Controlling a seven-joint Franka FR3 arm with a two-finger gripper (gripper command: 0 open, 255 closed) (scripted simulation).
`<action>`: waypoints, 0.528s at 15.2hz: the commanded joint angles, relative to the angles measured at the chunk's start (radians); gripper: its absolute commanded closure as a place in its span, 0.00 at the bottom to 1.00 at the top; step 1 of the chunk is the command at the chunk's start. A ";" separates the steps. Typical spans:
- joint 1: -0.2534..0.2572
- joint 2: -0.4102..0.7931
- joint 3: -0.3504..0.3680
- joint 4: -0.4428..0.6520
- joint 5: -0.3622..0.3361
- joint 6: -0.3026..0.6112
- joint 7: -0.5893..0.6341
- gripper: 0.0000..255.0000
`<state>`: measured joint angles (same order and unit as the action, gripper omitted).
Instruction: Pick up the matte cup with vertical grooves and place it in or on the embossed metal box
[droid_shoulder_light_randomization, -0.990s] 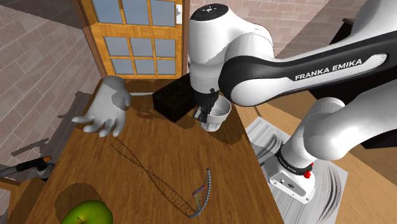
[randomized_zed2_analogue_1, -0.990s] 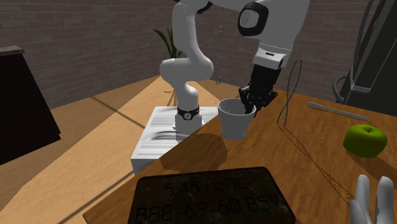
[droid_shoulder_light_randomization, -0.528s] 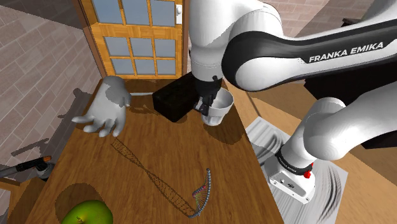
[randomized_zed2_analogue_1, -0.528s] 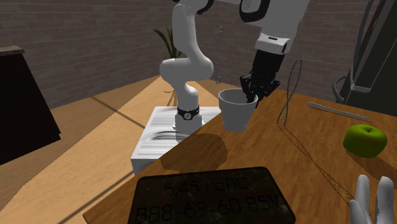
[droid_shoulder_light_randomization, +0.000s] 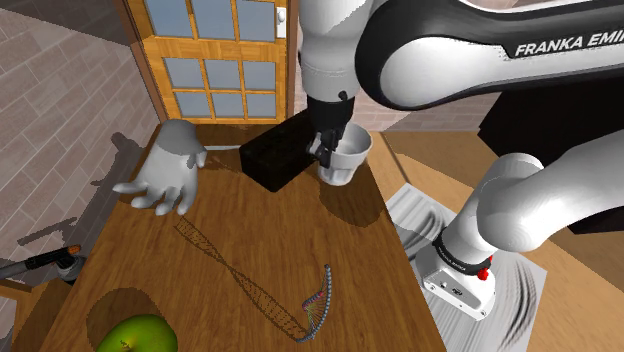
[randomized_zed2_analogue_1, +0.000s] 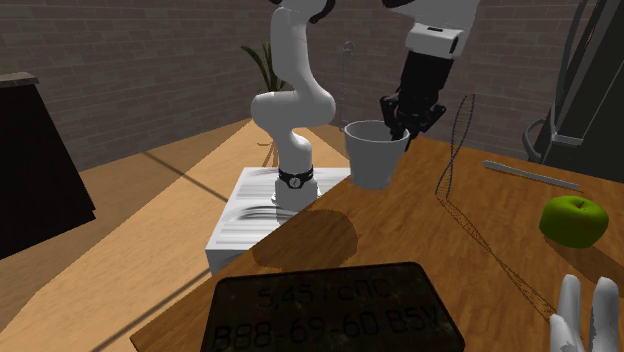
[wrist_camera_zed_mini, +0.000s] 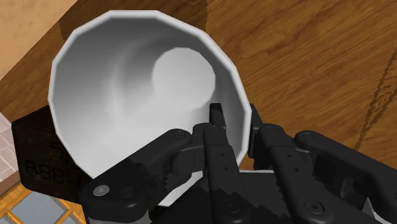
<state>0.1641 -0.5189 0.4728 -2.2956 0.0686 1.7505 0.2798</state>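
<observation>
The white cup hangs clear above the wooden table, pinched by its rim. My black gripper is shut on that rim, one finger inside and one outside. In the second exterior view the cup floats above the table's left edge with the gripper at its rim. The dark box with embossed lettering lies just to the shoulder view's left of the cup; its lid fills the second exterior view's lower middle. The cup's inside looks empty.
A white hand model stands on the table left of the box. A green apple sits at the near left corner, and a twisted helix model stands toward the near right. A panelled door stands behind the table.
The gripper has lifted the cup higher off the table and carried it a little toward the dark box. The cup's shadow on the wood stays below.
</observation>
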 joint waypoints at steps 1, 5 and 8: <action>-0.001 -0.001 -0.003 0.020 -0.002 -0.020 -0.002 1.00; -0.054 0.099 -0.035 0.099 -0.060 -0.002 -0.052 1.00; -0.090 0.179 -0.055 0.171 -0.101 0.005 -0.085 1.00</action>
<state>0.0868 -0.3625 0.4275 -2.1465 -0.0183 1.7544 0.2104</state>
